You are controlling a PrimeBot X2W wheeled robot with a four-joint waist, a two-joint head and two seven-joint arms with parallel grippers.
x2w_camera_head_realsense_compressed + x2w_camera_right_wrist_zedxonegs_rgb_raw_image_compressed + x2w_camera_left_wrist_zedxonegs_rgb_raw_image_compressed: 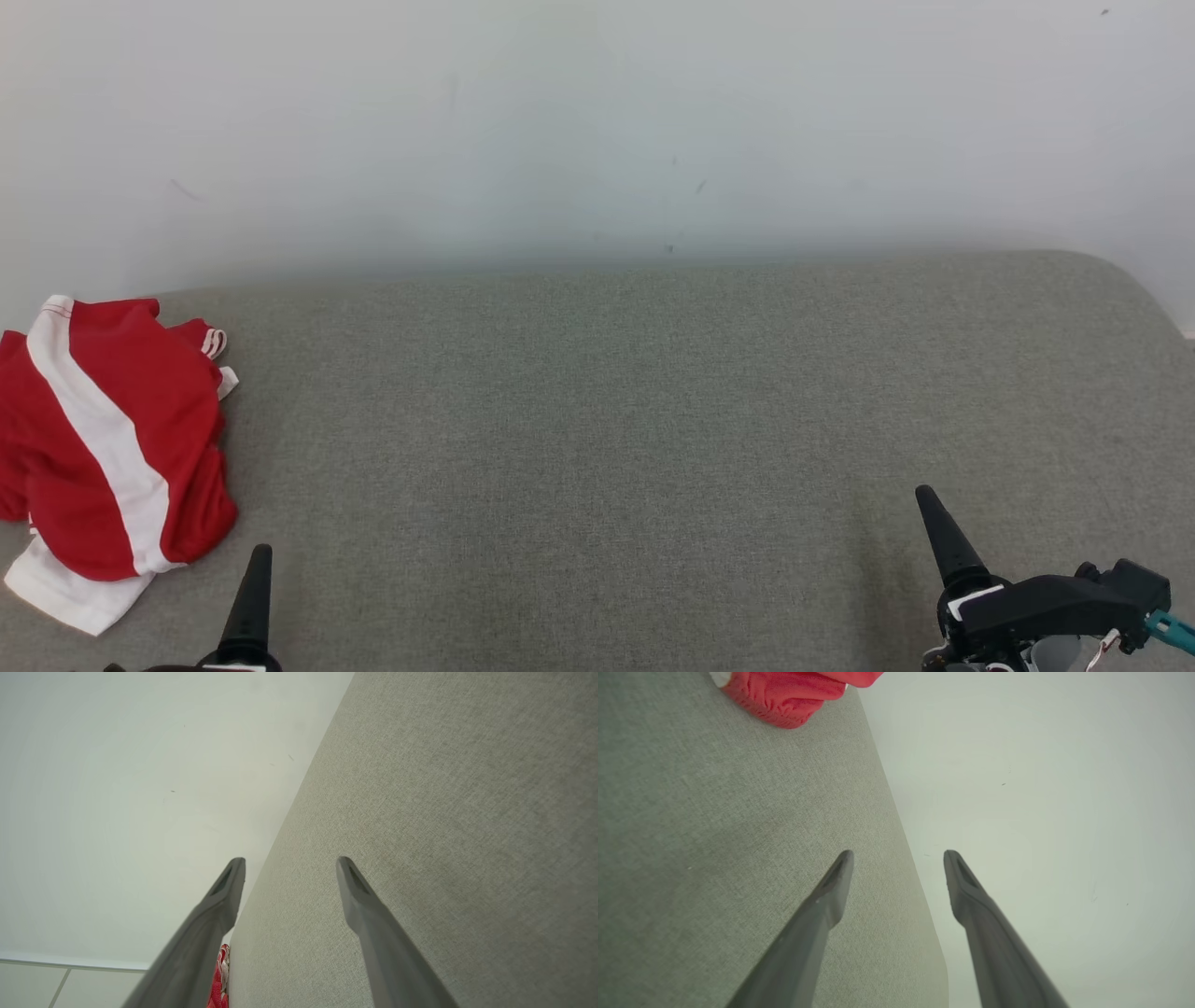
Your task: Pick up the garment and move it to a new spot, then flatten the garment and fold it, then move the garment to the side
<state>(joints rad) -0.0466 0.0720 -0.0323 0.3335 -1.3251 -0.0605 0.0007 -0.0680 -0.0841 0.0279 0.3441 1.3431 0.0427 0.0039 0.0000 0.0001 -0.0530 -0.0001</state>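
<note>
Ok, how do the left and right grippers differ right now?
The left gripper sits close beside the garment; the right gripper is far across the grey surface from it. The garment looms at the top of the left wrist view, but is a small red sliver low in the right one. Both grippers are open and empty.

garment [112, 457] cropped, head view's left edge

Your head camera looks forward and down over the grey woven-fabric bench [653, 420] toward the pale wall [597, 112]. Wrist cameras sit low and close (rolled sideways), sighting along the left tool [899, 858] and right tool [289, 865]. All views share the crumpled red-and-white garment [103, 448].
</note>
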